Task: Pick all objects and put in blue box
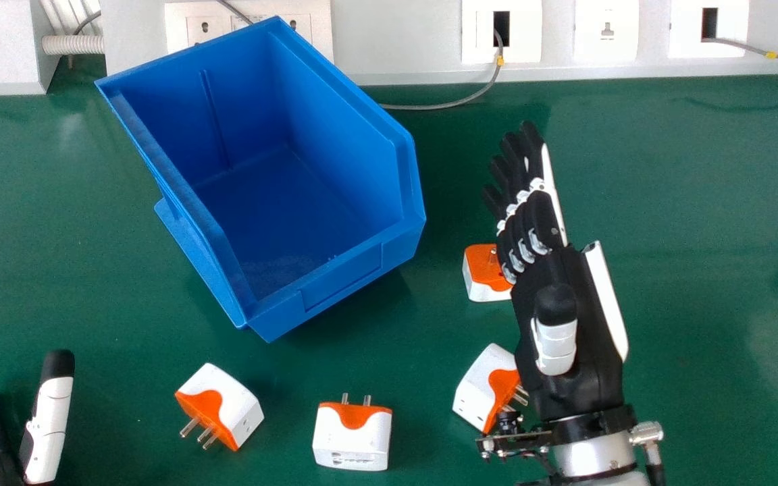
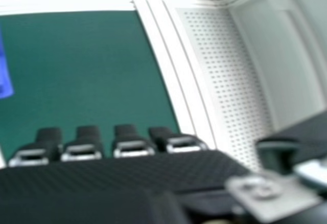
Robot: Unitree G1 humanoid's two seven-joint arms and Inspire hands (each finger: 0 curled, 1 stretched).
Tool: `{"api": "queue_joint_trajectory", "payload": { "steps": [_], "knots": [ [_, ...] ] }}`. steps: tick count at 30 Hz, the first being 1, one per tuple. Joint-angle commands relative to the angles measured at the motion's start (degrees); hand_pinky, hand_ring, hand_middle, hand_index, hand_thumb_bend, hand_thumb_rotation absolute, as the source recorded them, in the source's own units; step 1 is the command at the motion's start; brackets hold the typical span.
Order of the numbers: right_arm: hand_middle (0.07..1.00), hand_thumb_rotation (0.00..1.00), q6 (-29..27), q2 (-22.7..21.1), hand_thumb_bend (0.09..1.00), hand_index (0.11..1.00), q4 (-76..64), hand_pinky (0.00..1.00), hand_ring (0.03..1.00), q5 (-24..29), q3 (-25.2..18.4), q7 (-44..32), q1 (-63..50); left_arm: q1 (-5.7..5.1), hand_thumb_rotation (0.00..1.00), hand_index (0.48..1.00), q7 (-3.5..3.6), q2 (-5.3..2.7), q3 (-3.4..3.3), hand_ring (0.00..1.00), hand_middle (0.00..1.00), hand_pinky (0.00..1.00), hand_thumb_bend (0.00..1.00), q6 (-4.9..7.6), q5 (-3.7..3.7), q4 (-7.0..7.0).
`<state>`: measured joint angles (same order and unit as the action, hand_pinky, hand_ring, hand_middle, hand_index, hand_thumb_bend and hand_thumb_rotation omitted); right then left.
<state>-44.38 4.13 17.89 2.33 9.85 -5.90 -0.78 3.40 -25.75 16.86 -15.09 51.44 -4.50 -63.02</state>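
- The task looks to be at its pick-up stage: four adapters lie outside the blue box (image 1: 342,278), on the green worktop (image 1: 699,236).
- The right hand (image 1: 588,378) is over the right side of the work, fingers straight and spread from the thumb, with nothing held. Whether it touches either adapter there, I cannot tell.
- The left hand (image 1: 50,418) is at the head view's lower left corner, fingers relaxed and apart from its thumb.
- Next, I judge, the right hand needs to line up with one adapter, lower, close round its body and carry it left over the box's rim.
- The far adapter (image 1: 480,266) lies just right of the box, orange face up, partly hidden by the fingers.
- The near-right adapter (image 1: 483,388) is tilted beside the palm, its metal pins pointing right.
- The middle adapter (image 1: 352,442) is white with an orange cap, pins towards the box.
- The left adapter (image 1: 220,405) is boxy too, its pins angled down-left.
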Motion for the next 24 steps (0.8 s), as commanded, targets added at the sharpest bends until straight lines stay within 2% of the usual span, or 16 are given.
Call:
{"api": "queue_joint_trajectory", "payload": {
  "steps": [1, 3, 5, 8, 9, 10, 13, 18, 24],
  "knots": [
    [1.000, 1.00, -0.4, 0.8, 0.932, 1.000, -1.5, 0.97, 0.998, 0.7, -0.1, -0.4, 0.9, -1.78, 0.95, 1.000, -0.05, -0.25, -0.13, 0.98, 0.97, 0.97, 1.00, -1.94, 0.22, -1.11],
    [1.000, 1.00, -0.7, 1.0, 0.932, 1.000, -1.2, 0.97, 0.998, 0.7, -0.3, -0.4, 1.1, -1.80, 0.95, 1.000, 0.23, -0.20, -0.10, 0.98, 0.97, 0.97, 1.00, -1.95, 0.34, -1.23],
    [1.000, 1.00, -0.7, 1.0, 0.933, 1.000, -1.1, 0.97, 0.998, 0.4, -0.5, -0.2, 1.3, -1.94, 0.95, 1.000, -0.08, -0.07, 0.14, 0.98, 0.97, 0.97, 1.00, -2.14, -0.09, -1.07],
    [1.000, 1.00, -0.1, 0.6, 0.936, 1.000, -1.8, 0.96, 0.994, 0.1, -0.7, -0.3, 1.1, -2.07, 0.95, 1.000, 0.31, -0.36, 0.05, 0.98, 0.97, 0.98, 1.00, -2.21, 0.37, -0.73],
    [1.000, 1.00, 0.1, 0.5, 0.946, 1.000, -2.0, 0.96, 0.995, 0.2, -0.6, -0.5, 1.0, -2.06, 0.95, 1.000, 0.27, -0.41, 0.04, 0.98, 0.97, 0.99, 1.00, -2.24, 0.39, -0.67],
    [1.000, 1.00, 0.2, 0.5, 0.949, 1.000, -2.1, 0.96, 0.997, 0.3, -0.6, -0.7, 0.9, -2.04, 0.95, 1.000, -0.26, -0.25, 0.20, 0.98, 0.97, 0.98, 1.00, -2.36, -0.04, -0.67],
    [1.000, 1.00, 0.4, 0.7, 0.940, 1.000, -2.3, 0.97, 0.996, 0.3, -0.5, -0.8, 0.8, -1.87, 0.95, 1.000, -0.09, -0.25, -0.03, 0.97, 0.96, 0.96, 1.00, -2.21, 0.33, -0.81],
    [1.000, 1.00, -0.4, 1.2, 0.933, 1.000, -1.7, 0.96, 0.991, 0.0, -0.8, -0.4, 0.9, -2.18, 0.95, 1.000, -0.74, 0.14, 0.42, 0.98, 0.97, 0.98, 1.00, -2.74, -0.44, -0.80],
    [1.000, 1.00, 0.1, 0.2, 0.953, 1.000, -2.2, 0.96, 0.999, -1.2, -1.3, -0.2, 1.0, -2.30, 0.96, 1.000, -0.83, 0.13, 0.46, 0.98, 0.97, 0.98, 1.00, -2.52, -0.38, -0.69]
  ]
}}
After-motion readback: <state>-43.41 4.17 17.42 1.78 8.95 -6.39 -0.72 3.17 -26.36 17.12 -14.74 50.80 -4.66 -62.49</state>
